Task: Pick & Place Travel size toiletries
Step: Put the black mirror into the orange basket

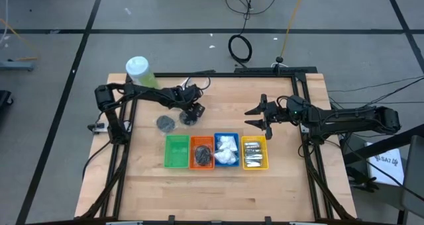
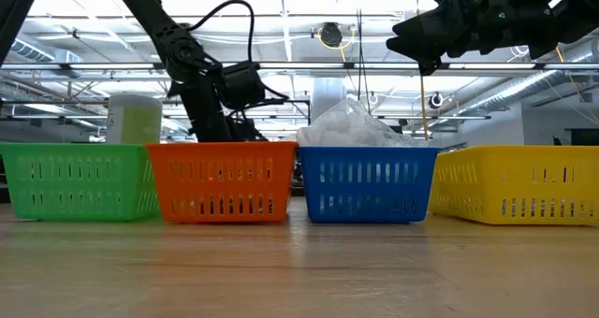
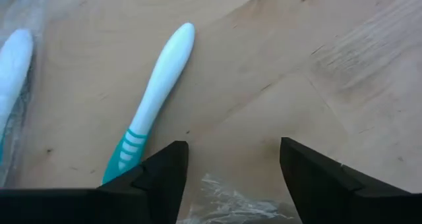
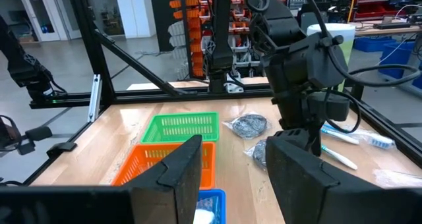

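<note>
Wide wooden surface (image 1: 218, 185) fills mid-frame in the high view, w/ four bins in a row at centre: green bin (image 1: 176, 151), orange bin (image 1: 202, 153), blue bin (image 1: 226, 150), yellow bin (image 1: 254, 152). Green looks empty; orange has a dark pouch, blue a heap of white packets (image 2: 351, 123), yellow some silver-grey tubes.

Big pale-green bottle (image 1: 139, 71) stands upper left, not part of the job.

Left arm reaches in from the left, left claw (image 1: 191, 112) low over the loose items just above the bins. Its wrist view shows fingers parted wide, nothing between them; crinkly clear wrap sits right under the gap, and a toothbrush (image 3: 153, 101), white handle w/ teal grip, lies flat just beside the left finger. A dark pouch (image 1: 165, 123) rests on the wood nearby, upper left of the green bin.

Right claw (image 1: 260, 117) hovers above the yellow bin at centre right, partly closed and empty.

Looks like the pick step on the left side: approach done, grasp not yet made. Next move prob needs the claw centred over one item, lowered to the wood, then closed, w/o snagging the brush alongside.
</note>
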